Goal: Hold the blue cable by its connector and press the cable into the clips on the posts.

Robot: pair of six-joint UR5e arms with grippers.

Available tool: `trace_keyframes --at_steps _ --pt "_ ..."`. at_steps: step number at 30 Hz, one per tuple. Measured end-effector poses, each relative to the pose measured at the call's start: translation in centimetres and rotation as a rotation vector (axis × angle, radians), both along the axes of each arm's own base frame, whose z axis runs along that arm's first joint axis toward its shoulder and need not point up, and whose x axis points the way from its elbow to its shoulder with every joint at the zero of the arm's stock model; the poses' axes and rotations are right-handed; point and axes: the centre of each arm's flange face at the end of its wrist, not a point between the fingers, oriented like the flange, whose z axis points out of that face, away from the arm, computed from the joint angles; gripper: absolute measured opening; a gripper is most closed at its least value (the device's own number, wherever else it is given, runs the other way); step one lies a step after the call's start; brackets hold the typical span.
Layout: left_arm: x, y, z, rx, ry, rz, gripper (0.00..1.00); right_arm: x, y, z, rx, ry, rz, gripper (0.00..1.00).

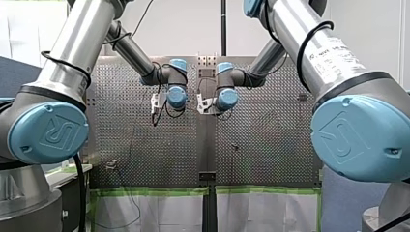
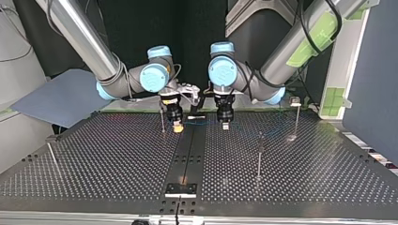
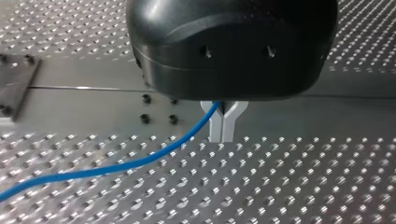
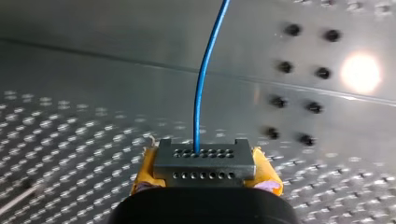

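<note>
My right gripper (image 4: 205,179) is found closed on the grey connector (image 4: 204,161), which is pinched between its yellow pads (image 4: 145,170) with its two rows of holes facing outward. The blue cable (image 4: 201,88) is seen leaving the connector's upper row and running straight ahead over the perforated table (image 4: 60,126). In the left wrist view, my left gripper (image 3: 221,133) is observed low over the table with its pale fingers (image 3: 227,126) pressed together at the tips. The cable is caught in the fork just behind them and trails off to one side across the holes. In the top view, both grippers are noted side by side near the middle seam at the far part of the table, with a short blue run between them. Thin posts (image 2: 259,154) are recorded standing apart from both grippers. Their clips are too small to be made out.
</note>
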Motion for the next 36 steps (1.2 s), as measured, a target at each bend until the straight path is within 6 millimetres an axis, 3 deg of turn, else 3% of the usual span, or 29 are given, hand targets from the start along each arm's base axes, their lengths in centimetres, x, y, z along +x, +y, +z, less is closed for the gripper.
trace_keyframes --at_steps 7,17,28,36 --pt "-0.5 -0.9 -2.5 0.017 0.03 -0.016 0.0 -1.2 1.0 -2.7 0.032 0.031 -0.009 0.0" --pt "-0.9 -2.0 -4.4 0.026 0.045 -0.033 0.0 -3.3 1.6 -5.7 0.059 0.028 -0.039 0.0" --pt "-1.3 -3.6 -10.5 0.051 0.11 -0.06 0.0 -5.5 2.7 -9.5 0.068 0.019 -0.059 0.0" --pt "-2.1 -4.7 -11.4 0.042 0.113 -0.08 0.0 -6.9 4.4 -12.1 0.084 0.01 -0.065 0.0"
